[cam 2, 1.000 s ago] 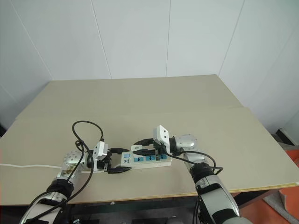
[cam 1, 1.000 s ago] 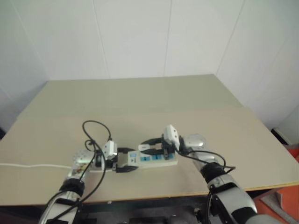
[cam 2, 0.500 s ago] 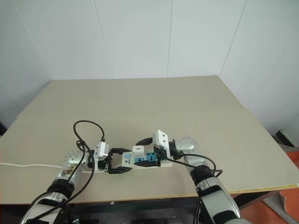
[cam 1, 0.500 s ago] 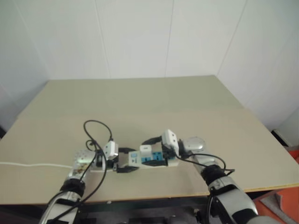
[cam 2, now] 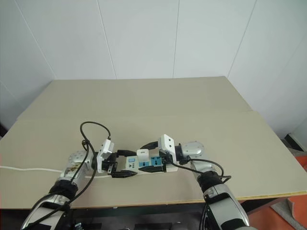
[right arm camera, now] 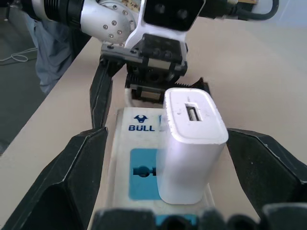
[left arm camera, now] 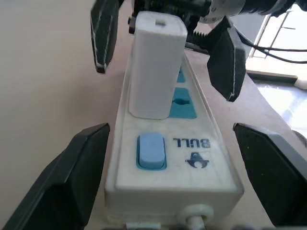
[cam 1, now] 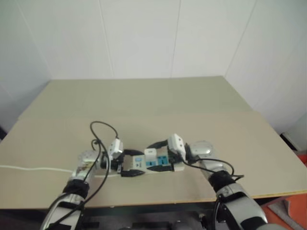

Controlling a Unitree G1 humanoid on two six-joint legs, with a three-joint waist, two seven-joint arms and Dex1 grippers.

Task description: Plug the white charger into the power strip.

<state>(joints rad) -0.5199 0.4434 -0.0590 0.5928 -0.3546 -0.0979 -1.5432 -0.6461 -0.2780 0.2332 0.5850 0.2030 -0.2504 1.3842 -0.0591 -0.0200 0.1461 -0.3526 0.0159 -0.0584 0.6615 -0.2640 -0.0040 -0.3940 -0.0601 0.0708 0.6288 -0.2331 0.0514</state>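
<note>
White charger (left arm camera: 156, 67) upright in power strip (left arm camera: 172, 158), apparently seated; left gripper (left arm camera: 175, 167) open astride.

From my remote station: the power strip (cam 2: 144, 165) lies along the table's (cam 2: 144, 105) near edge, charger (cam 2: 142, 155) upright in its socket; left gripper (cam 2: 123, 164) at nine o'clock, right gripper (cam 2: 154, 154) at three.

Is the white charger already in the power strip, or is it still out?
In. The white charger stands upright in a socket of the power strip, next to the blue switch, with neither tool touching it.
</note>
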